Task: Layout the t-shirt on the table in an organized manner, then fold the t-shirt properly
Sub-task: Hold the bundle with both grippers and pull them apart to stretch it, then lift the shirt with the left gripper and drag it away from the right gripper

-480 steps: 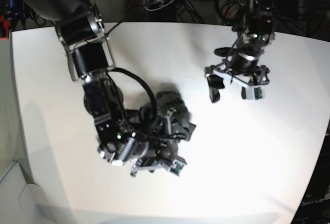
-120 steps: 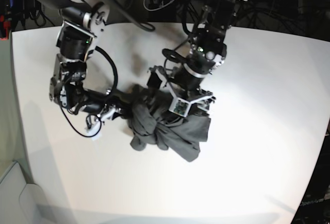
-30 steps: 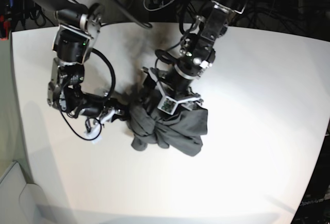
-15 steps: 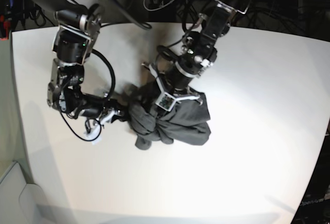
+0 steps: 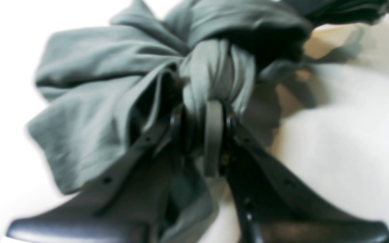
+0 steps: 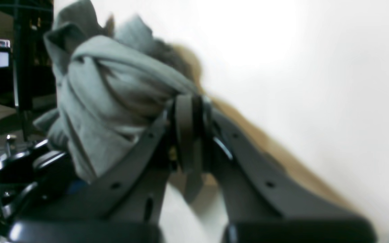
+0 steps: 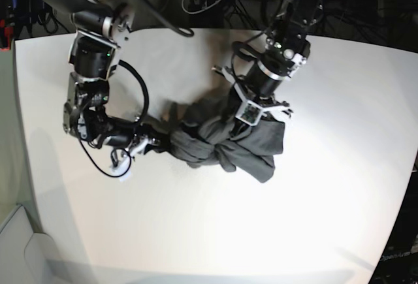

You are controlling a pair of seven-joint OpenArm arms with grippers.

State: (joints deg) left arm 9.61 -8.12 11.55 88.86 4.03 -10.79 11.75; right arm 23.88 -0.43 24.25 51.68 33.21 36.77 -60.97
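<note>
- Centrally on the white bench lies the t-shirt, a bunched dark grey heap rather than a flat sheet; it sits a little above the middle of the base view, well apart from every bench edge
- Broad bare bench surface spreads below the cloth and to both sides; the near edge curves along the bottom of the base view, and the far edge runs behind the arms where dark cables and equipment crowd the background
- The cloth stretches as a twisted rope between the two grippers; its widest flap hangs toward the lower right, with one corner pointing down and away
- The left gripper comes down from the top of the base view, its arm angled in from the far right side, wrist tilted toward the shirt's upper part; in the left wrist view its jaws are pressed nearly together with a thick gathered fold of fabric pinched between them, creases fanning out from the pinch
- The right gripper reaches in low from the left side of the base view, its arm folded down from the far left corner with a cable looping beside it; in the right wrist view its jaws are closed tight on a bundled end of the shirt, the cloth bulging out past the fingertips; both wrist views are blurred
</note>
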